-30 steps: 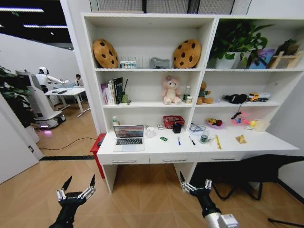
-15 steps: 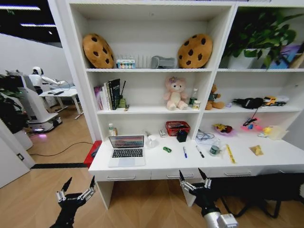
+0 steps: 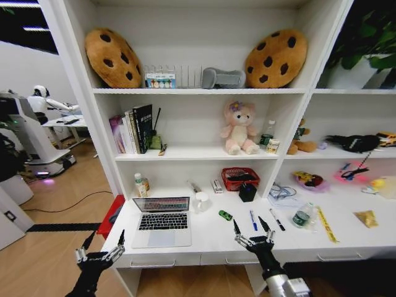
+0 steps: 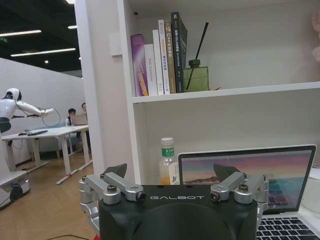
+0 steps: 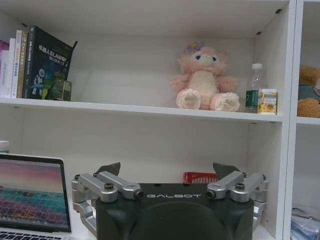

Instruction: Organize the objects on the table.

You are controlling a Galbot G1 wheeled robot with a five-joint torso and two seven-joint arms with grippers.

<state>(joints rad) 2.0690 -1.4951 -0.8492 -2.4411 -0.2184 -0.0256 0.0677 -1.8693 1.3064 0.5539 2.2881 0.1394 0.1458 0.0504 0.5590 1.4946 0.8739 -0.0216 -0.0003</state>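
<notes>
Head view: both claws, left gripper (image 3: 99, 252) and right gripper (image 3: 253, 238), spread empty; blue pen (image 3: 253, 219) probably light, slippery — pinch mid-barrel.

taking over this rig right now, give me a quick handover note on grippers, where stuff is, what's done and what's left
Left gripper: open, empty, held well above the white desk's front edge, before the open silver laptop.
Right gripper: open, empty, over the desk's front edge, near the pens.
On the desk: tiny green toy, blue pen, black pen, clear container, yellow ruler-like strip, small yellow packet.
Done: nothing gripped; the items lie loose.
Left: all the sorting.
</notes>
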